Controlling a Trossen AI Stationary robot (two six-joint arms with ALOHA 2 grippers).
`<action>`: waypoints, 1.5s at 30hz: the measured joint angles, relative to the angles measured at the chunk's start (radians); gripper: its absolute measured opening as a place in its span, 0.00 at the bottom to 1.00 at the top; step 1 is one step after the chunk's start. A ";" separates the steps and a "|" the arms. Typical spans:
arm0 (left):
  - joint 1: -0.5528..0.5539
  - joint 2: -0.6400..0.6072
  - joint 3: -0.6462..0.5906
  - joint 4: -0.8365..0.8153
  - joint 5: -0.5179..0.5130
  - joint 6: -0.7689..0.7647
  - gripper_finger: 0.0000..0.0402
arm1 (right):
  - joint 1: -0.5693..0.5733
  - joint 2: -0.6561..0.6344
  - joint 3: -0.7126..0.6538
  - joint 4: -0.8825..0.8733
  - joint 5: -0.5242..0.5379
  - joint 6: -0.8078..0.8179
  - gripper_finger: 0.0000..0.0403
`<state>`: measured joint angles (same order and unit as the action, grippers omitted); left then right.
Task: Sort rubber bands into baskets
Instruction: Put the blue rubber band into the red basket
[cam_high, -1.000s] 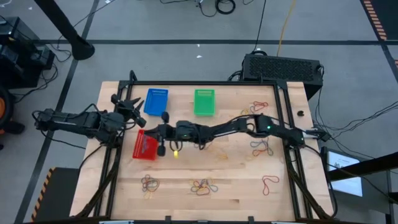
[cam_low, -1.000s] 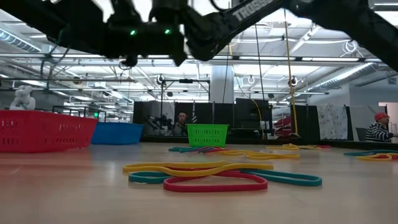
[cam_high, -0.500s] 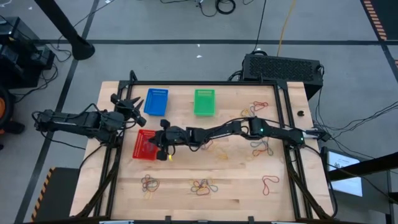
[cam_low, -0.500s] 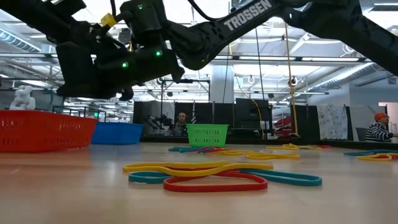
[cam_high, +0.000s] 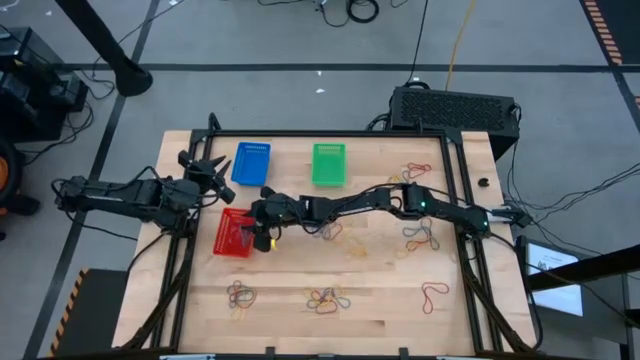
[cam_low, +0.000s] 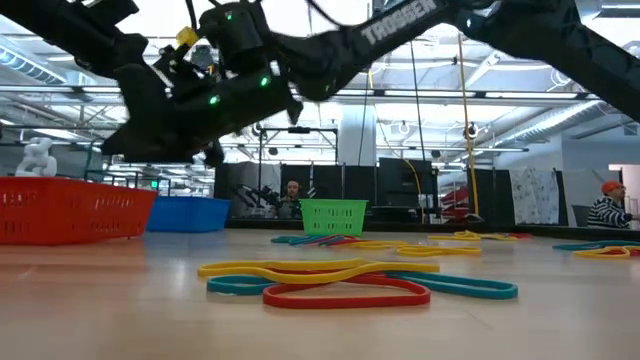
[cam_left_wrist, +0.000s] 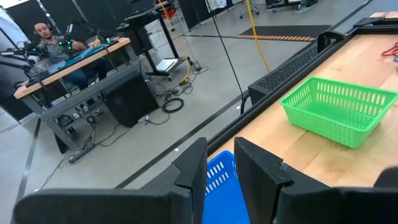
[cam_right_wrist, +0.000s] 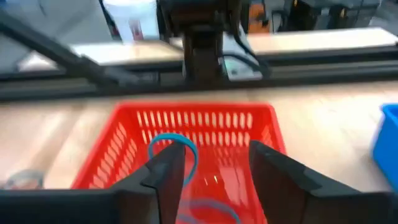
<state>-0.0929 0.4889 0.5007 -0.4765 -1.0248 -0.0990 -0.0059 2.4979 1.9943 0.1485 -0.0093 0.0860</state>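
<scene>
The right gripper (cam_right_wrist: 211, 163) is hovering over the red basket (cam_right_wrist: 196, 118), jaws apart, releasing a blue rubber band (cam_right_wrist: 173, 146) that is falling into it. The left gripper (cam_left_wrist: 219, 167) is waiting beside the blue basket (cam_high: 250, 162), jaws slightly apart, empty. Next, probably, a reach to the loose bands (cam_high: 328, 297) near the red basket.

Overhead straight down; low level across table; right wrist close above red basket (cam_right_wrist: 193, 134), shared overhead.

Bright overhead lighting, right wrist view blurred
</scene>
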 joint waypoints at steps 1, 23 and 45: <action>0.000 0.000 0.000 0.000 0.000 0.000 0.22 | 0.000 -0.017 0.000 -0.035 0.001 -0.019 0.44; 0.000 0.000 0.000 0.001 0.001 0.000 0.22 | 0.005 -0.119 0.000 -0.372 0.012 -0.227 0.45; 0.000 0.000 0.000 -0.003 0.034 0.000 0.22 | 0.034 -0.191 0.002 -0.723 0.034 -0.100 0.45</action>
<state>-0.0929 0.4885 0.5007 -0.4799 -0.9909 -0.0985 0.0282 2.3067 1.9968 -0.5750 0.0248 -0.0143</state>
